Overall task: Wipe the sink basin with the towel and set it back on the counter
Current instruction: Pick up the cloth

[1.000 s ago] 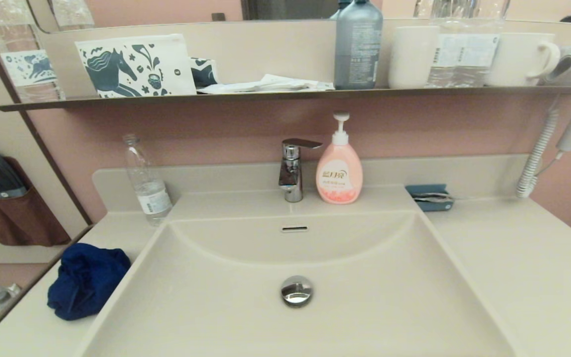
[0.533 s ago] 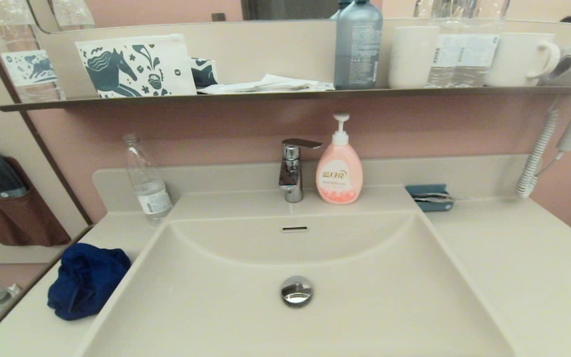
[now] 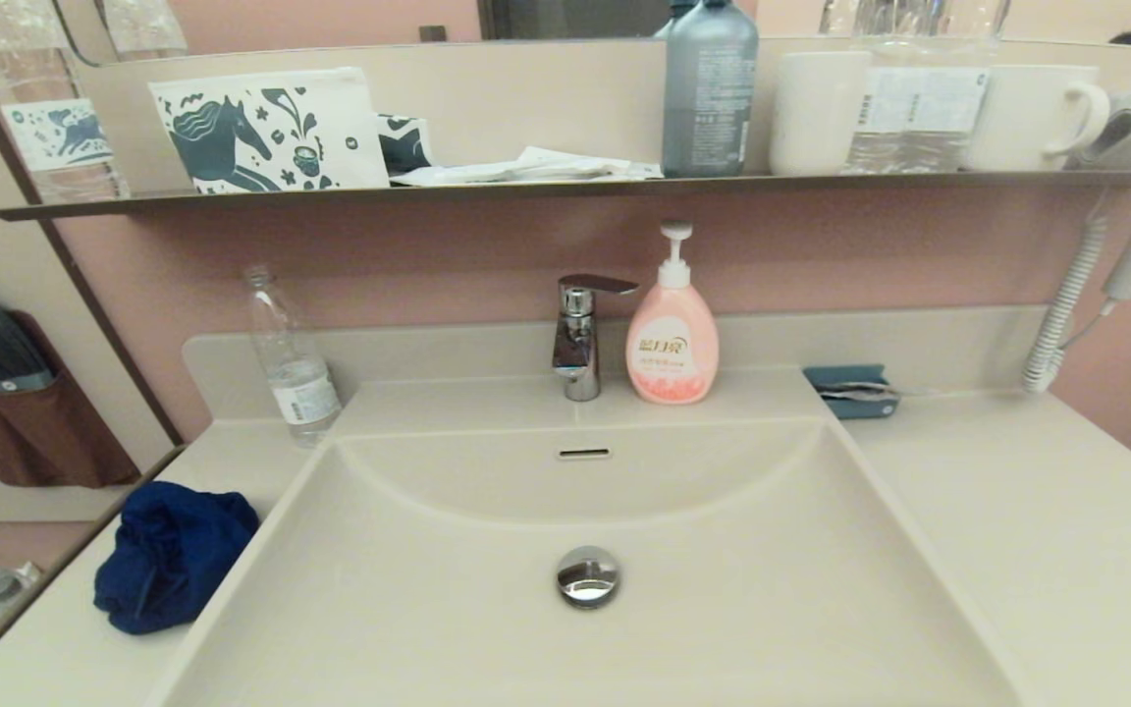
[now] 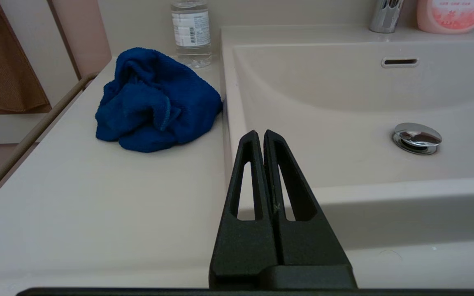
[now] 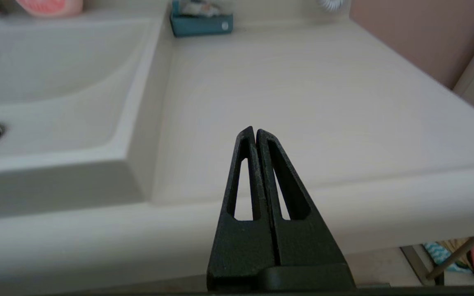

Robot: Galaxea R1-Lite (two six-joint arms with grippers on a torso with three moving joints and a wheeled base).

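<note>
Only wrist views show left claw, right claw, both closed.

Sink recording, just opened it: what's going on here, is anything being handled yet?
Nothing is being handled. The blue towel lies crumpled on the counter left of the sink basin, touching its rim. The left gripper is shut and empty, near the front edge on the towel's side. The right gripper is shut and empty over the right side of the counter. Neither arm shows in the head view, and the basin holds no towel.
</note>
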